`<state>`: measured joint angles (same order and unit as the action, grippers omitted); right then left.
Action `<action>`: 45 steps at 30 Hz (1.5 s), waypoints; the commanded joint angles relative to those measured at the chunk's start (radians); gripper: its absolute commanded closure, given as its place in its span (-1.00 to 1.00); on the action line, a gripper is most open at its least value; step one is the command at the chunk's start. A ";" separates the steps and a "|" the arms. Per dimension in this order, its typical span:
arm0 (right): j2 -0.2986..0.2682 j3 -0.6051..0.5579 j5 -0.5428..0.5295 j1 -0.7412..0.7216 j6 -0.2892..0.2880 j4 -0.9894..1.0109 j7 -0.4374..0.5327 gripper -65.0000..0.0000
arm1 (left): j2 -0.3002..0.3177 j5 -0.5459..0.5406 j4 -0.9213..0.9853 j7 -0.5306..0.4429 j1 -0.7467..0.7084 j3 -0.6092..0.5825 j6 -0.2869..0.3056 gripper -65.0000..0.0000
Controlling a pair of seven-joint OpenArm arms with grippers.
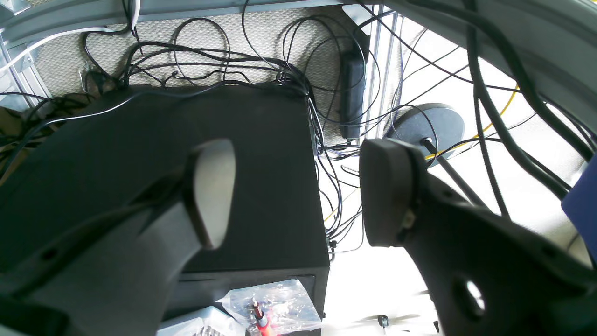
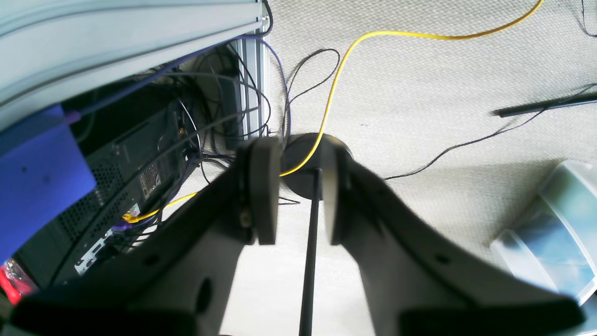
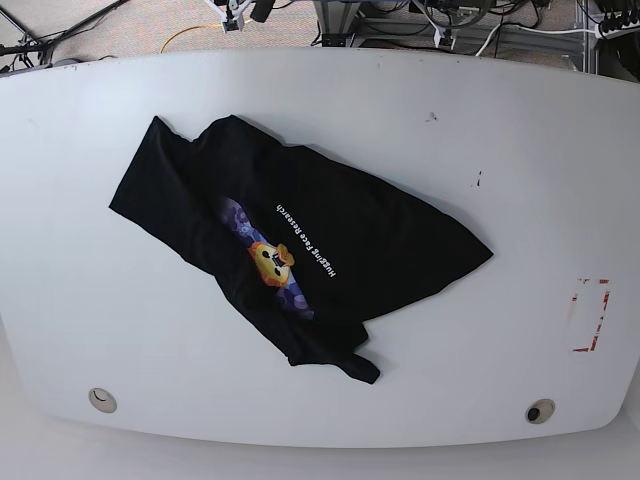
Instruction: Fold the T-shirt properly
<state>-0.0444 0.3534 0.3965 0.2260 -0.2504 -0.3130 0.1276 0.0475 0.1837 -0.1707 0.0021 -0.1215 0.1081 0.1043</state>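
Observation:
The T-shirt [image 3: 380, 225] lies crumpled and slanted across the left and middle of the white table [image 3: 500, 120], in the base view only. It is black, with white lettering and a yellow face print [image 3: 272, 258] facing up. A sleeve end curls near the front edge. Only the tips of both grippers show at the top edge of the base view. In the left wrist view my left gripper [image 1: 298, 186] hangs open over the floor beside the table, nothing between its fingers. My right gripper [image 2: 296, 177] also faces the carpet, its jaws a narrow gap apart and empty.
A black computer case [image 1: 261, 177] and tangled cables [image 1: 326, 140] sit under the left gripper. A round stand base [image 1: 426, 123] with a thin pole, a yellow cable [image 2: 354, 46] and a clear plastic bin [image 2: 550, 224] lie on the carpet. Red marks [image 3: 590, 315] are on the table's right.

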 commanded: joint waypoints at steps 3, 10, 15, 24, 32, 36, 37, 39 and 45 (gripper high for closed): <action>-0.009 0.007 -0.001 0.045 -0.011 -0.059 -0.014 0.53 | 0.004 0.002 0.004 0.002 -0.011 0.004 -0.001 -0.18; 0.022 0.002 0.002 -0.033 0.000 -0.048 -0.006 0.55 | 0.005 0.003 -0.007 -0.003 -0.004 -0.002 -0.001 -0.18; 0.024 0.002 0.002 -0.033 0.000 -0.048 -0.006 0.55 | 0.005 0.003 -0.007 -0.003 -0.004 -0.002 -0.001 -0.18; 0.025 0.003 -0.003 -0.004 0.000 -0.061 0.054 0.56 | 0.009 -0.002 -0.008 -0.159 -0.039 0.005 -0.001 -0.18; 0.028 0.005 -0.005 0.097 0.001 -0.179 0.106 0.56 | 0.032 -0.003 -0.011 -0.274 -0.089 0.006 -0.001 -0.18; 0.057 0.005 -0.005 0.168 -0.002 -0.294 0.102 0.56 | 0.032 -0.003 -0.114 -0.274 -0.151 0.006 -0.001 -0.18; 0.061 0.005 -0.005 0.192 -0.007 -0.331 0.102 0.56 | 0.032 -0.003 -0.160 -0.274 -0.182 0.006 -0.001 -0.18; 0.074 0.003 -0.005 0.224 -0.008 -0.378 0.102 0.56 | 0.030 -0.003 -0.238 -0.274 -0.228 0.006 -0.001 -0.18; 0.099 -0.006 -0.005 0.323 -0.010 -0.518 0.102 0.56 | 0.025 -0.003 -0.508 -0.273 -0.399 0.006 -0.001 -0.18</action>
<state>0.0574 0.3519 0.3939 0.5045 -0.2600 -0.7948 0.2298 0.0731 0.1818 -0.6083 -0.2558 -0.4828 0.1131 0.1043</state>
